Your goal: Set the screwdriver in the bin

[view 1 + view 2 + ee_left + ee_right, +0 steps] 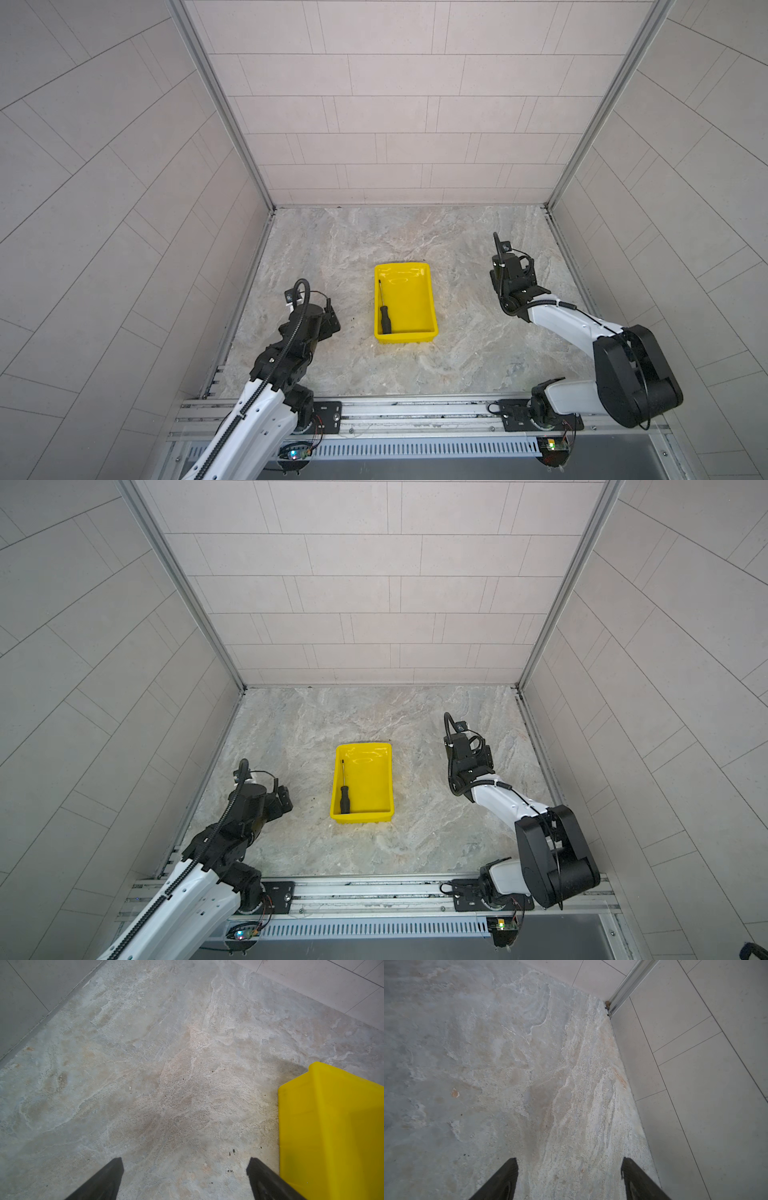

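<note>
Presently the screwdriver (385,311) (344,791) lies flat inside the bin (411,299) (371,777), as seen in both top views. It rests along the bin's left wall. Its black handle sits toward the end nearer the robot bases, and its thin shaft points toward the far end. The handle's butt is close to the near wall; whether it touches cannot be told. Nothing else is seen inside the bin.

The bin stands on the stone-patterned table (457,357), roughly midway between the two arms.

Left gripper (185,1161): the jaws stand wide apart and hold nothing, with only bare table showing between them. In the left wrist view the bin's (332,1126) yellow outer wall lies just beside one finger (261,1178); contact cannot be confirmed. In both top views this arm sits to the left of the bin, near its near-left corner.

Right gripper (569,1161): the jaws are likewise spread and hold nothing, with bare table between them. It sits well apart from the bin, on the right side of the table and close to the tiled side wall (695,1084).
</note>
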Motion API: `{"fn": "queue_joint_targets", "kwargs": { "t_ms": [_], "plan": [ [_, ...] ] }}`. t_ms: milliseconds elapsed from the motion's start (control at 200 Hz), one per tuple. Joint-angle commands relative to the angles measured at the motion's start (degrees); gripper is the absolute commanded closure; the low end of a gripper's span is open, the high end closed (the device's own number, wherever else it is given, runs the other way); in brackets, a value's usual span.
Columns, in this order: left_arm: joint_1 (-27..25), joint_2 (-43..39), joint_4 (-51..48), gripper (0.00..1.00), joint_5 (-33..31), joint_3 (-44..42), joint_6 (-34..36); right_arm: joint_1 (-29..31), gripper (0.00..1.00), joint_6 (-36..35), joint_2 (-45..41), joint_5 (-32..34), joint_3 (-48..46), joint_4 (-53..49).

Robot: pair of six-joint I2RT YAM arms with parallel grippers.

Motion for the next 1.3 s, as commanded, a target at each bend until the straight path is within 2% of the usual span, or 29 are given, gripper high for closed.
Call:
{"fn": "queue_joint_targets", "kwargs": {
  "t_ms": [0,100,190,340,535,790,1011,1046,1071,1111,1161,1181,1271,1281,1291],
  "plan": [
    [-0.3,-0.3,-0.1,0.01,-0.5,-0.7,0.3,-0.4,0.23,-2.0,1.8,-0.8,-2.6,10.3],
    [-0.4,0.0,0.3,0.01,-0.5,-0.7,0.3,-0.7,0.23,-3.7,3.9,-1.7,-5.4,16.4],
    [-0.4,0.2,0.3,0.01,-0.4,-0.7,0.4,-1.5,0.23,-2.3,5.2,-2.2,-6.9,19.8],
    [-0.5,0.2,1.3,0.01,-1.2,-1.1,0.3,-2.2,0.23,-2.6,5.1,-4.2,-6.5,19.0],
    [-0.8,2.0,1.4,0.01,-1.0,-0.5,0.4,-3.4,0.23,-1.7,4.2,-7.8,-11.3,31.1],
    [-1.4,4.9,2.2,0.01,-0.8,0.2,0.5,-5.5,0.23,-1.3,3.6,-11.3,-12.0,31.9],
    [-1.6,8.4,2.6,0.01,-0.1,1.1,0.9,-6.0,0.22,-4.2,3.4,-12.9,-15.8,40.8],
    [-1.7,8.8,2.3,0.01,-0.3,1.3,0.9,-6.0,0.22,-5.2,3.4,-13.7,-16.7,41.2],
    [-1.8,8.8,2.6,0.01,-0.5,1.3,0.8,-6.4,0.21,-2.7,4.0,-13.3,-17.8,42.4],
    [-1.8,8.8,3.1,0.01,-0.6,1.1,0.8,-7.3,0.19,-2.1,7.4,-13.1,-20.6,51.1],
    [-1.9,8.9,3.4,0.0,-0.6,1.1,0.9,-7.5,0.19,-3.3,14.0,-10.4,-23.4,66.8],
    [-1.9,8.8,3.3,0.01,-0.5,1.1,1.0,-7.2,0.15,-3.8,15.5,-9.8,-24.4,70.8],
    [-1.9,8.3,2.6,0.0,-0.8,1.1,0.7,-7.1,0.13,-3.0,10.8,-10.3,-23.6,62.2],
    [-1.9,8.2,2.6,0.01,-0.8,1.1,0.8,-7.1,0.11,-2.9,10.6,-10.1,-23.4,61.2],
    [-2.0,8.1,2.8,0.01,-0.9,1.0,0.8,-7.1,0.04,-2.8,10.5,-9.9,-23.2,60.4]
  ]
}}
